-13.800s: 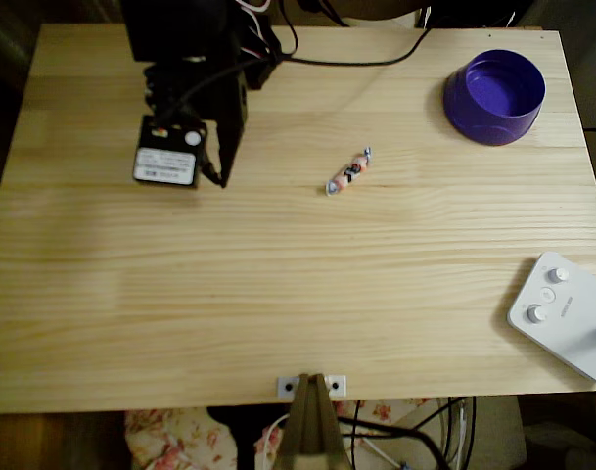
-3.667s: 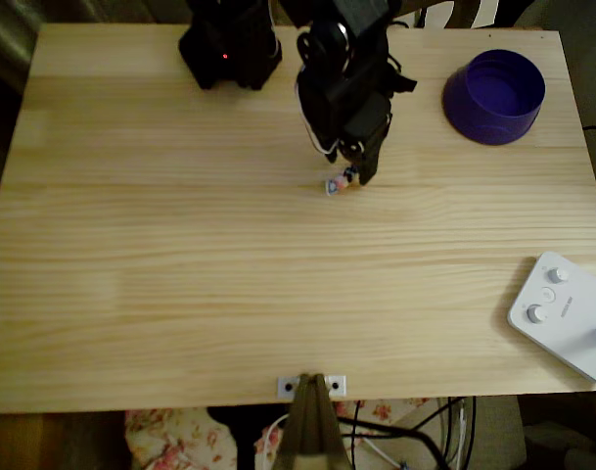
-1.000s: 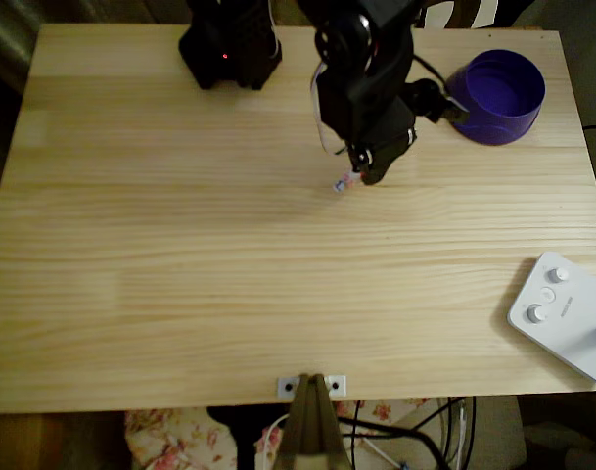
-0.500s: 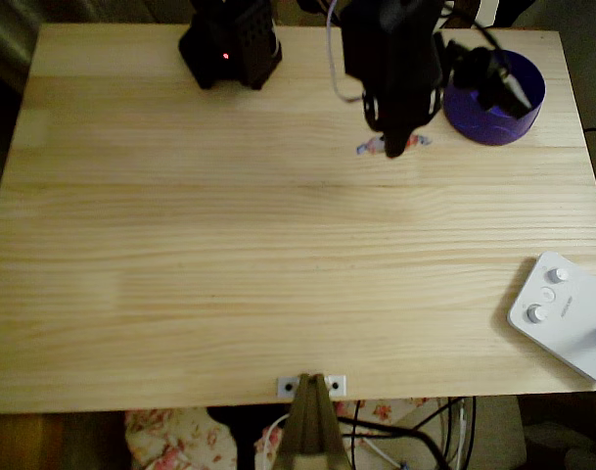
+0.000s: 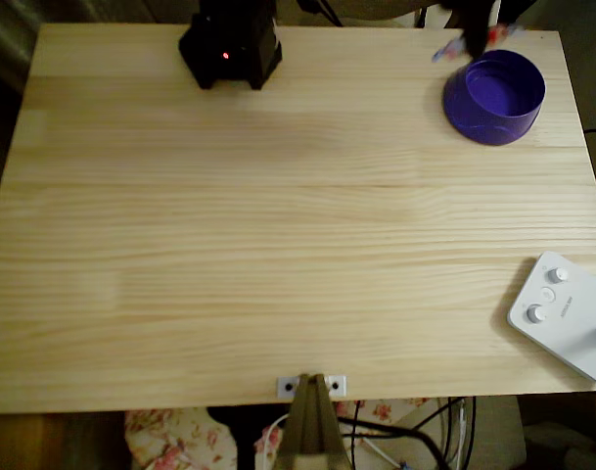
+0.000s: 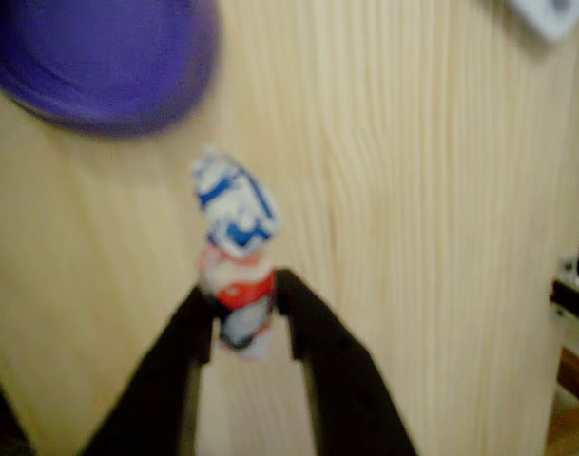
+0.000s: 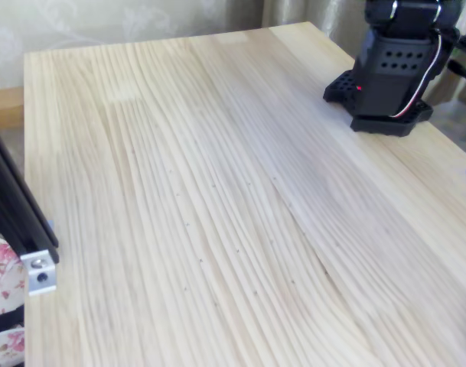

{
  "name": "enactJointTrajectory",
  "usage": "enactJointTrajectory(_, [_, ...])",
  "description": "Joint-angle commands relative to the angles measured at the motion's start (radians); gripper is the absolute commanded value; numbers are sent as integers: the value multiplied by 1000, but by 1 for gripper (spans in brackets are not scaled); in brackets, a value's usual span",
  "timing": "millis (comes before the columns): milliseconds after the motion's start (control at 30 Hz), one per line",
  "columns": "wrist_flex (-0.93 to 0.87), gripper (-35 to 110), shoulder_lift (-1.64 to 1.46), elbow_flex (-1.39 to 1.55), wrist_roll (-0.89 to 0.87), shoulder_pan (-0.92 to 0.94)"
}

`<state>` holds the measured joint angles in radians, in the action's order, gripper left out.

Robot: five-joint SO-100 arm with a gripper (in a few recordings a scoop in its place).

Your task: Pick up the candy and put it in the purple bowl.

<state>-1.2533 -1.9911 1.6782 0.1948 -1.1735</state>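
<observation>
Now claw clamps candy — lifted off table, beside purple bowl.

The robot arm is black throughout. Its base is a boxy block with rows of small round holes on its sides, sitting on a flat black foot, seen in the fixed view. A small red light glows on the base, visible in the overhead view and the fixed view. White and red wires loop down beside the block. The gripper has two smooth, matte black fingers that taper toward rounded tips, shown blurred in the wrist view.
</observation>
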Motion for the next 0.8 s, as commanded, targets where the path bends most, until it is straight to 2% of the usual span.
enactJointTrajectory(0, [21, 2, 15, -164, -41, -101])
enactJointTrajectory(233, [38, 2, 172, -311, -77, -186])
enactJointTrajectory(767, [146, 2, 446, -477, -71, -179])
